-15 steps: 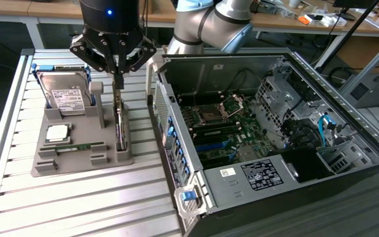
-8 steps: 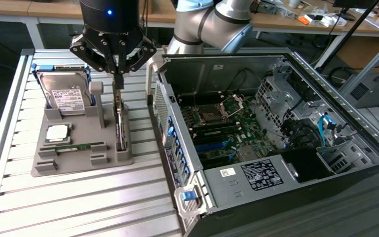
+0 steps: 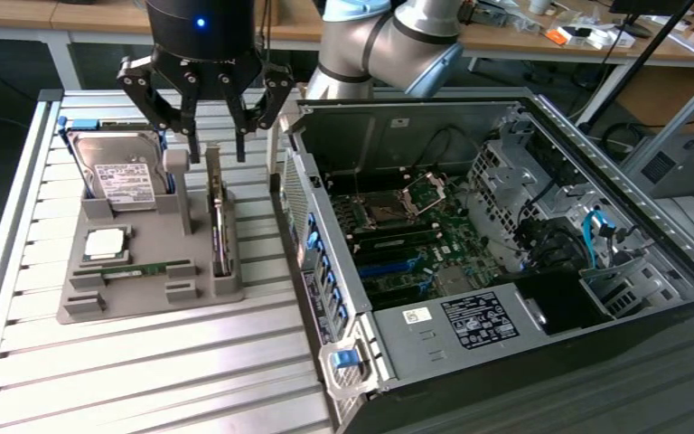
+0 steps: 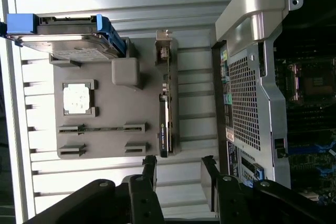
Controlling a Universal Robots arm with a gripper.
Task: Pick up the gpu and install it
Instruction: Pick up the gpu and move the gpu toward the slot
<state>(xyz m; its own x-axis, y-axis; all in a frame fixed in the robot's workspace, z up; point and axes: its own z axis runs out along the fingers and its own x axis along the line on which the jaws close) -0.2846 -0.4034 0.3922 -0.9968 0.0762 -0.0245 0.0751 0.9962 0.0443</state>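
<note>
Scene: a robot arm (image 3: 383, 41) works over a slatted metal surface (image 3: 142, 362) that carries a grey tray (image 3: 191, 231) and an open computer case (image 3: 444, 371).
Tray: a moulded holder with a slot for each part; it sits on the surface just beside the case.
Gpu (image 3: 217, 221): stands on its long edge in the tray's slot on the side nearest the case, with its silver bracket at the tray's far end. It is not lifted and not installed.
Gripper (image 3: 217, 154): black, hanging above the tray's near part over the gpu. Its fingers are spread apart, one on each side of the card's line, with nothing clamped between them. In the wrist view the gap in the gripper (image 4: 179, 165) shows bare slats.
Hard drive (image 3: 124, 176): in the tray's far corner, on the side away from the case, leaning in blue rails.
CPU (image 3: 106, 242): flat in the tray's middle pocket.
RAM (image 3: 142, 268): standing on its long edge along the tray's near part.
Case: side panel off, motherboard (image 3: 407, 240) exposed.
</note>
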